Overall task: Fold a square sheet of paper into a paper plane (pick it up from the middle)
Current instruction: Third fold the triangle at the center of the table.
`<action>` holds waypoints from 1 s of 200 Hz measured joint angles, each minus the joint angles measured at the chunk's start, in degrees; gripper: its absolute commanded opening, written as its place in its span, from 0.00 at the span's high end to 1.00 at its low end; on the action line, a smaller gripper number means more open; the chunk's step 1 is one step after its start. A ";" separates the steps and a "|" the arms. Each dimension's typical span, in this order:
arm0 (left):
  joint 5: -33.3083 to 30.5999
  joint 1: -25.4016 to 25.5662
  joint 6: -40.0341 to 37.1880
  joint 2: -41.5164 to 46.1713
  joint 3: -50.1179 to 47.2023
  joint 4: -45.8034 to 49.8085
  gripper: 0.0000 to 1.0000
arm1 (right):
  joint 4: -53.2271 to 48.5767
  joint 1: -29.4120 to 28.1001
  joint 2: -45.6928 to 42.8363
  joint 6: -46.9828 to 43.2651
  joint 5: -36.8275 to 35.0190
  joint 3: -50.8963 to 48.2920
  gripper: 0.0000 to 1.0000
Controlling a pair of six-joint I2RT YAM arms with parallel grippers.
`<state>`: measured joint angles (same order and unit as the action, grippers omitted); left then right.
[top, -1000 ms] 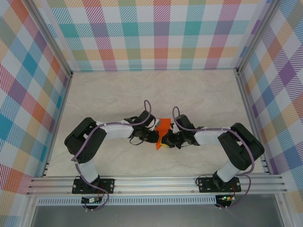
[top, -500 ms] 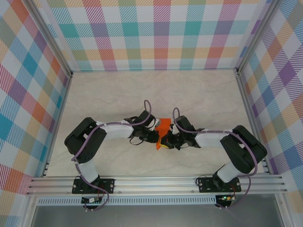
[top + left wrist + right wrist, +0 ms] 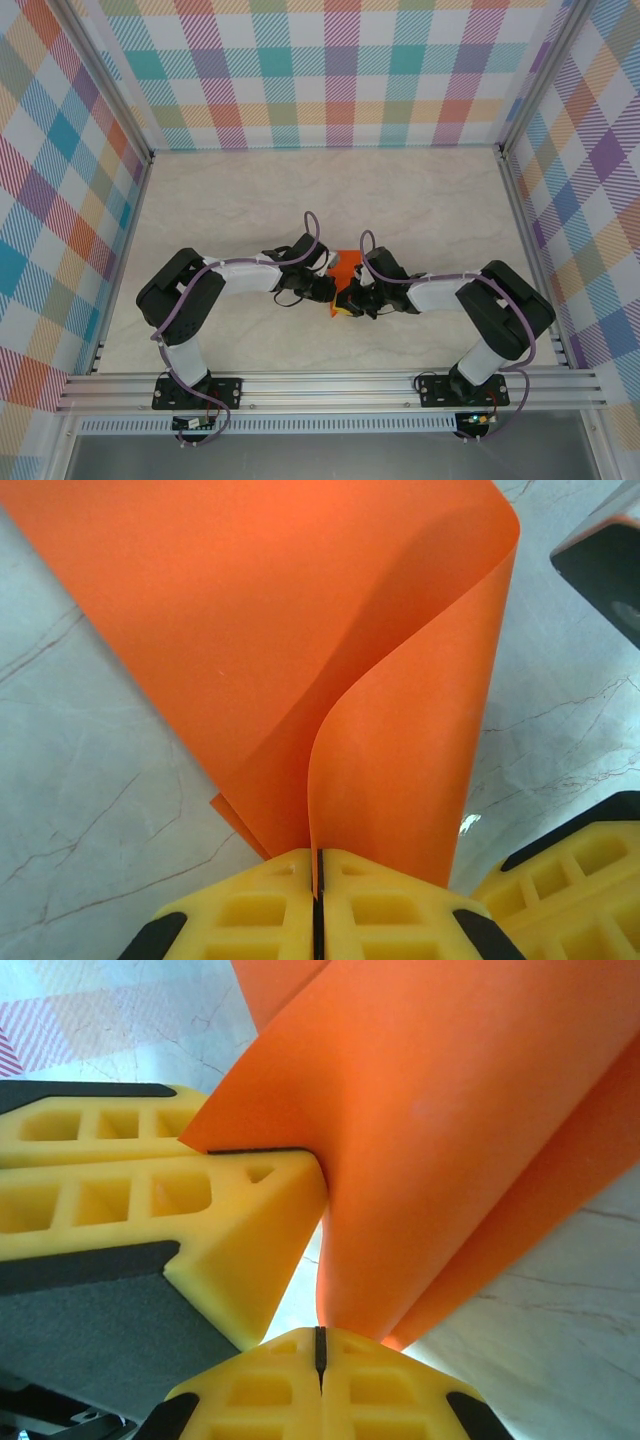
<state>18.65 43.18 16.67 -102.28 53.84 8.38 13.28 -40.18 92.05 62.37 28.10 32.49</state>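
Your left pincer (image 3: 318, 885) and right pincer (image 3: 320, 1350) are both clenched on the orange paper (image 3: 300, 630), which curls up just ahead of their tips. Pull them apart unevenly and the sheet could tear or slip.

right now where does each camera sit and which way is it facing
top external: fixed above and behind the bases, facing down on the table; left arm and right arm meet at the orange paper.
left wrist: on the left arm, facing along the left gripper, its yellow fingers shut on the paper.
right wrist: on the right arm, facing along the right gripper, also shut on the paper.
shared: both wrist views catch the curled paper and the other gripper's yellow finger.
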 measured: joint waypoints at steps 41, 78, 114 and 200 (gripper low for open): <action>0.72 0.00 -0.22 -0.28 0.02 -0.46 0.91 | -0.39 0.00 1.25 -0.22 -0.44 -0.66 0.98; 1.46 -0.07 -0.63 -0.63 0.20 -0.63 0.91 | 0.09 0.04 1.55 -0.22 -0.17 -0.79 0.98; 1.84 -0.11 -1.03 -0.87 0.37 -0.90 0.91 | -0.90 -0.02 -0.31 -0.24 -0.61 -1.11 0.97; 2.38 -0.11 -1.09 -1.46 1.11 -0.87 0.93 | 0.26 -0.96 -2.16 -0.22 -0.52 -1.44 0.97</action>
<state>21.04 43.07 15.57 -103.74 54.96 7.51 13.54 -41.15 89.89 62.15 27.57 31.05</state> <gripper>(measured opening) 0.071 0.046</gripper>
